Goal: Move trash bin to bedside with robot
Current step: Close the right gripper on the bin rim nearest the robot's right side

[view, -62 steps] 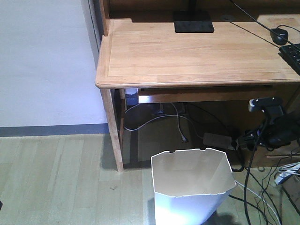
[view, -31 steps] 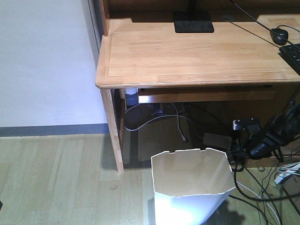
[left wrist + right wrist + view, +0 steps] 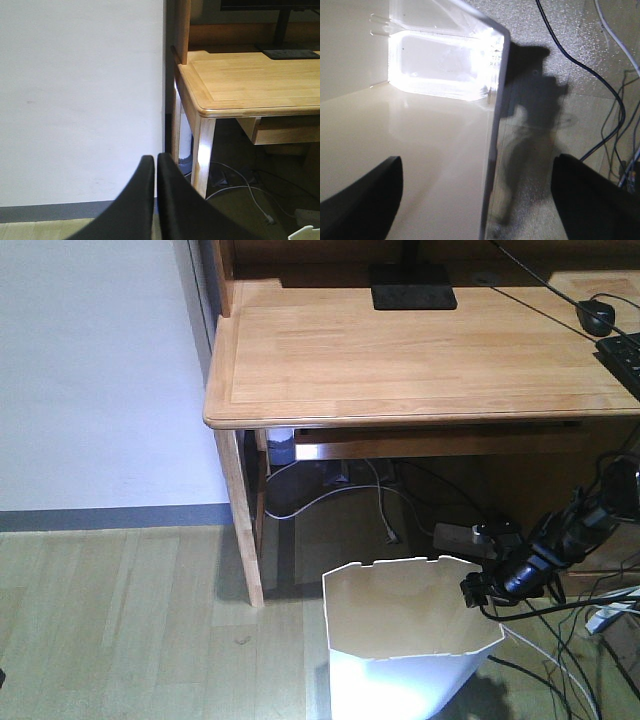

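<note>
The white trash bin (image 3: 400,680) stands on the wooden floor in front of the desk, cream inside and with nothing in it. My right gripper (image 3: 480,590) hangs at the bin's right rim on a slim black arm. In the right wrist view the right gripper (image 3: 476,165) is open and straddles the bin's thin wall (image 3: 492,125), one finger over the cream inside (image 3: 420,135), the other over the floor. My left gripper (image 3: 152,159) is shut on nothing, facing the white wall; a corner of the bin (image 3: 306,233) shows at the bottom right. The bedside is out of view.
A light wooden desk (image 3: 420,350) stands behind the bin, its front leg (image 3: 240,510) to the bin's left. Cables (image 3: 560,660) and a power adapter (image 3: 460,535) lie under and right of the desk. A white wall (image 3: 100,370) is on the left.
My right arm has come down and to the left, from beside the desk's underside to the bin's right rim. The bin has not moved.
</note>
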Robot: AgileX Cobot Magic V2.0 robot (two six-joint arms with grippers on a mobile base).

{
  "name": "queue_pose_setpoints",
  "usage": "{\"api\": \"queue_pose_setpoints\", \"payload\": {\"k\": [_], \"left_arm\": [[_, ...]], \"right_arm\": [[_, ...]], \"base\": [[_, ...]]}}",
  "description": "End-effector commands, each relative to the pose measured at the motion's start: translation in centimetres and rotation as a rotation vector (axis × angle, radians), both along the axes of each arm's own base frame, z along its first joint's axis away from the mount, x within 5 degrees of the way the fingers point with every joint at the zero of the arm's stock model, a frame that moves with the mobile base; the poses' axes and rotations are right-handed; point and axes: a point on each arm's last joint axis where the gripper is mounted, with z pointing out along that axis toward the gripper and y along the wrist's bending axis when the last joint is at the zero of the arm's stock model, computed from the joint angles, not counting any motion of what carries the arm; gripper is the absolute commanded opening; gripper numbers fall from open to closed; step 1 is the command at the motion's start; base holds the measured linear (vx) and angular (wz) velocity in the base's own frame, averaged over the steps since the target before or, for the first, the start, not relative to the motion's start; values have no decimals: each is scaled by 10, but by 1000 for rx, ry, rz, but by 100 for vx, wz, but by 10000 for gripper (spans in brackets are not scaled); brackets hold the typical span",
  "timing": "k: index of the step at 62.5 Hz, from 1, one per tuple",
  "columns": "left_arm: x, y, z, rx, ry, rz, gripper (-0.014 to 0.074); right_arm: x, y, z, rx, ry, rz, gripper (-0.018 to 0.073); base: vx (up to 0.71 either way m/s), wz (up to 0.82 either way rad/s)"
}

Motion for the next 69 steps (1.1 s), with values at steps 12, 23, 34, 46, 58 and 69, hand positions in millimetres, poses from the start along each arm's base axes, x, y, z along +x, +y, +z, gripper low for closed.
{"api": "queue_pose_setpoints", "payload": {"k": [12, 23, 34, 46, 58, 69], "left_arm": [[1, 0, 1, -8, -65, -4, -6], [1, 0, 1, -8, -65, -4, -6], [1, 0, 1, -8, -65, -4, -6], [1, 0, 1, -8, -65, -4, -6], [1, 0, 1, -8, -65, -4, -6], [1, 0, 1, -8, -65, -4, -6]], "right_arm": [[32, -3, -12, 42, -37, 15, 587], [35, -2, -31, 58, -28, 15, 510], [36, 0, -41, 95, 10, 5, 270], [38, 2, -35, 129, 38, 22, -15], [49, -10, -11, 170, 13, -43, -8], [44, -24, 16, 246, -43, -105, -6]], "base": [[0, 0], [0, 0], [0, 0], [0, 0], [0, 0], [0, 0]]}}
